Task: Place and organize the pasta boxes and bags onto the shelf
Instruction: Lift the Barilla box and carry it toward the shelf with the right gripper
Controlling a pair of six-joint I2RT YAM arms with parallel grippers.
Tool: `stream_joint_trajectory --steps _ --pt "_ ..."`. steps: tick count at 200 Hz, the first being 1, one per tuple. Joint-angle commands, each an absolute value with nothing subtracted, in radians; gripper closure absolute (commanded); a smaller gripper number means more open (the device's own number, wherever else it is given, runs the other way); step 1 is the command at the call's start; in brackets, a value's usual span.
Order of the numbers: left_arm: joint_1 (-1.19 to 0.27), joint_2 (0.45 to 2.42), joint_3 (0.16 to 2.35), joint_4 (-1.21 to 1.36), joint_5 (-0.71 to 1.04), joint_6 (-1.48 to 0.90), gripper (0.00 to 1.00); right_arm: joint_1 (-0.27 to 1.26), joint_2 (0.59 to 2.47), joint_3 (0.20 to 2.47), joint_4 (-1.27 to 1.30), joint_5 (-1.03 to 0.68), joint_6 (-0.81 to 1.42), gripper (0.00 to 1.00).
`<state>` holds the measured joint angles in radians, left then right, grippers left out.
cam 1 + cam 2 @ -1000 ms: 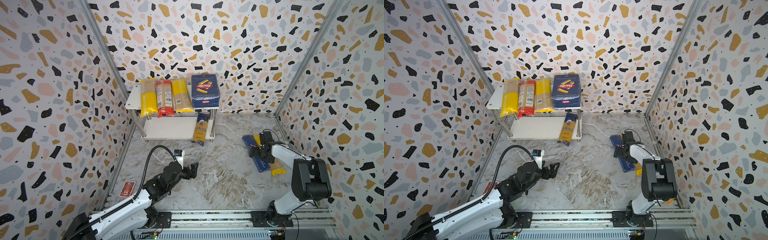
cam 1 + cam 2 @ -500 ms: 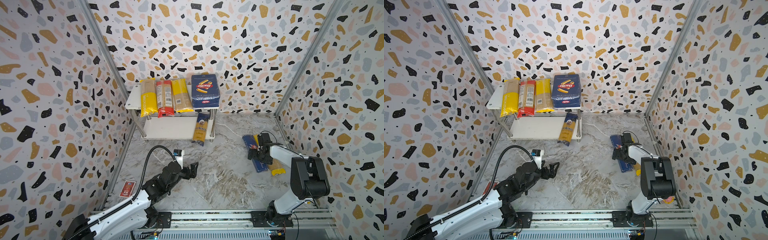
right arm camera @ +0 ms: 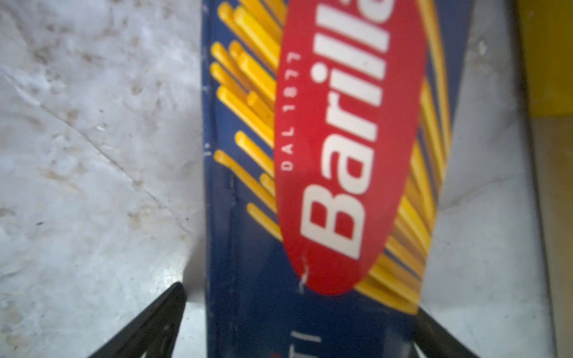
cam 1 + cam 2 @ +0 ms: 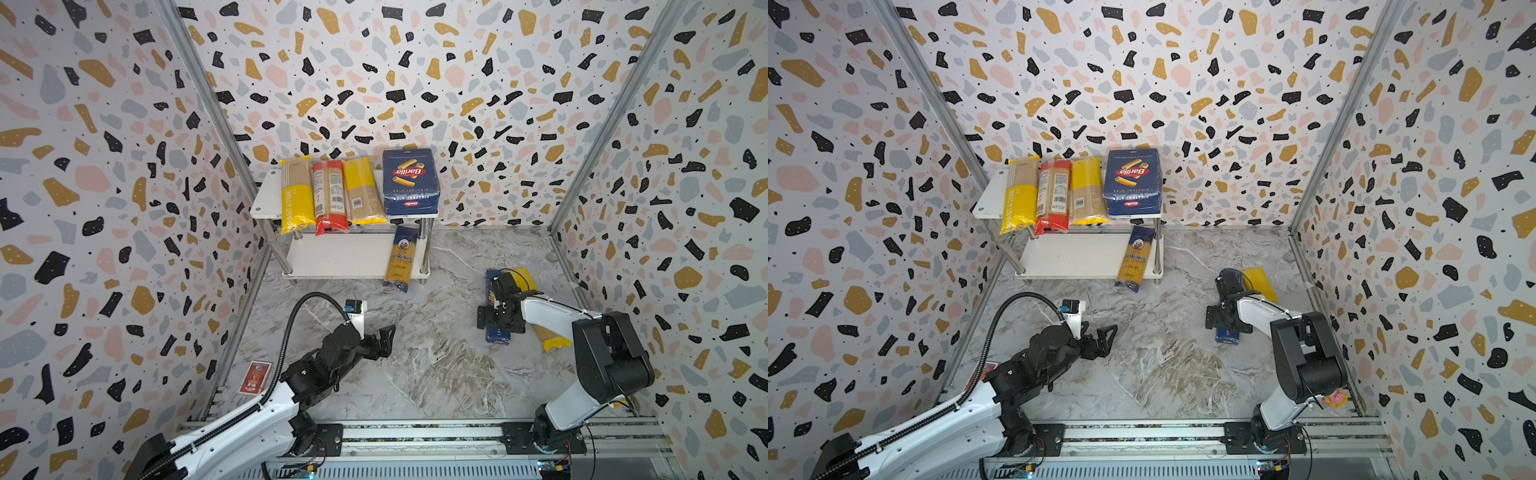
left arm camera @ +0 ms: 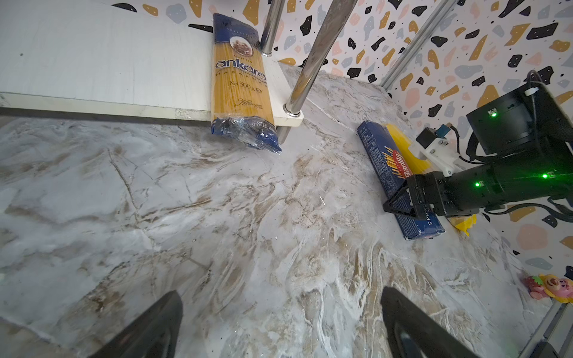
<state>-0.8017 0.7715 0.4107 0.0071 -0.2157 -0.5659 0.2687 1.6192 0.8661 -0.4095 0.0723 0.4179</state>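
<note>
The shelf (image 4: 266, 195) stands at the back. Its top board carries a yellow PASTATIME bag (image 4: 296, 195), a red-ended bag (image 4: 329, 197), a yellow-ended bag (image 4: 360, 191) and the wide Barilla rigatoni box (image 4: 409, 180). The blue-and-yellow ankara bag (image 4: 400, 259) lies on the lower board, overhanging its front edge. On the floor at the right lies the narrow Barilla spaghetti box (image 4: 497, 334) beside a yellow-ended bag (image 4: 550, 338). My right gripper (image 4: 498, 319) straddles this box, open, a finger on each side (image 3: 302, 297). My left gripper (image 4: 384, 340) hangs open and empty over the floor.
A red card (image 4: 254, 377) lies on the floor by the left wall. A small pink toy (image 4: 1335, 399) sits in the front right corner. The arms' rail (image 4: 415, 432) runs along the front. Patterned walls close in three sides.
My right gripper has slid along the spaghetti box toward its near end and come down around it. The left arm has not moved.
</note>
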Motion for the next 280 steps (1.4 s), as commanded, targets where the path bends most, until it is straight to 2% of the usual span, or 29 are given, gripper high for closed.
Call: stream_joint_trajectory --steps 1,41,67,123,137,186,280 --pt "-0.804 0.747 0.447 -0.012 -0.243 -0.569 0.0 0.27 1.651 0.827 -0.406 0.027 0.431 0.11" --pt "-0.805 0.733 0.516 -0.101 -0.303 -0.608 0.0 0.27 1.645 0.802 -0.384 -0.016 0.415 0.48" --pt "-0.804 0.753 0.592 -0.219 -0.392 -0.667 0.01 0.269 1.607 0.774 -0.377 -0.042 0.407 0.57" --pt "-0.805 0.745 0.663 -0.313 -0.431 -0.692 0.01 0.27 1.452 0.719 -0.397 -0.121 0.382 0.66" --pt "-0.804 0.738 0.682 -0.34 -0.446 -0.704 0.01 0.276 1.394 0.7 -0.392 -0.158 0.394 0.71" --pt "-0.804 0.739 0.722 -0.389 -0.456 -0.745 0.0 0.301 1.217 0.619 -0.366 -0.28 0.433 0.74" --pt "-0.804 0.72 0.814 -0.491 -0.528 -0.744 0.01 0.38 0.98 0.604 -0.435 -0.329 0.488 0.74"
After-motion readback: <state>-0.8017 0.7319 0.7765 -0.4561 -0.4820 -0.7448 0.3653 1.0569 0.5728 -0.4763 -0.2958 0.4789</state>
